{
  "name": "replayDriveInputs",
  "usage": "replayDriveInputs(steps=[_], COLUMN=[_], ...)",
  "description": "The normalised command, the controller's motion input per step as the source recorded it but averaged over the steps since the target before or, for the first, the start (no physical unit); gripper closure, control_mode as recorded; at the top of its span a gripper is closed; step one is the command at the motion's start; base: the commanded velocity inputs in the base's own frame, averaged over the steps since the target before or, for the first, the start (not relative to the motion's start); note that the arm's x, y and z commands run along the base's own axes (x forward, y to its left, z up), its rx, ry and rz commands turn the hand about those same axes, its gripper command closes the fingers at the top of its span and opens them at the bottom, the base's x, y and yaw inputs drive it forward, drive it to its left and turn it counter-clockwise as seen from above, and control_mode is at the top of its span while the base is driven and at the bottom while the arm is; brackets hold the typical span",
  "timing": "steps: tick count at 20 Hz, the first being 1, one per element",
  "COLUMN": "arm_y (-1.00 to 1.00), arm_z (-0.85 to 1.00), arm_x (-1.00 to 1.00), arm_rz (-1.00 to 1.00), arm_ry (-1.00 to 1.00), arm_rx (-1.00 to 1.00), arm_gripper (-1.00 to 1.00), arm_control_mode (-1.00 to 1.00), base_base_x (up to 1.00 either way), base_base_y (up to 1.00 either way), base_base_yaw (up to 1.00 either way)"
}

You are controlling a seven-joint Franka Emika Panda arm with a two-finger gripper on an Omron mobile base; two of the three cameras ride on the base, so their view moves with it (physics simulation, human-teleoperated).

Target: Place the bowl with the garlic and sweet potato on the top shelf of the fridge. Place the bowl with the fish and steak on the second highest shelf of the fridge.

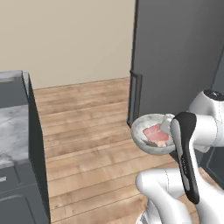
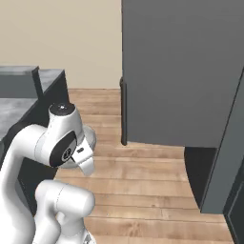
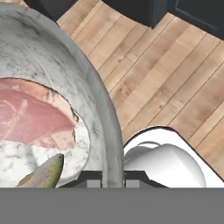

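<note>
Above the wooden floor (image 1: pixel 87 127), beside the fridge (image 1: pixel 175 57), we carry the bowl (image 1: pixel 146 131) level so steak (image 3: pixel 30 116) and fish (image 3: pixel 43 173) stay inside; our claw (image 3: pixel 113 183) pinches its rim.

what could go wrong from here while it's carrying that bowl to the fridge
1. The gripper pinches the bowl only at its rim, so a jolt could tip it and spill the steak and fish onto the wood floor.
2. The bowl rides close to the fridge door, so a swing could knock it.
</note>
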Motion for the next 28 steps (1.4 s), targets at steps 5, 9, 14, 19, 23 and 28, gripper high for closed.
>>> replayDriveInputs(steps=[5, 9, 14, 19, 23, 28], arm_y=[0.0, 0.0, 0.0, 0.0, 0.0, 0.0], arm_z=[0.0, 0.0, 0.0, 0.0, 0.0, 0.0], arm_x=[0.0, 0.0, 0.0, 0.0, 0.0, 0.0], arm_rz=[0.0, 0.0, 0.0, 0.0, 0.0, 0.0], arm_ry=[0.0, 0.0, 0.0, 0.0, 0.0, 0.0], arm_rx=[0.0, 0.0, 0.0, 0.0, 0.0, 0.0], arm_gripper=[1.0, 1.0, 1.0, 1.0, 1.0, 1.0], arm_control_mode=[1.0, 1.0, 1.0, 1.0, 1.0, 1.0], base_base_x=[1.0, 1.0, 1.0, 1.0, 1.0, 1.0], base_base_y=[0.85, 0.52, 0.02, 0.17, 0.24, 0.27], base_base_yaw=[0.02, -0.02, 0.0, 0.0, 0.0, -0.01])
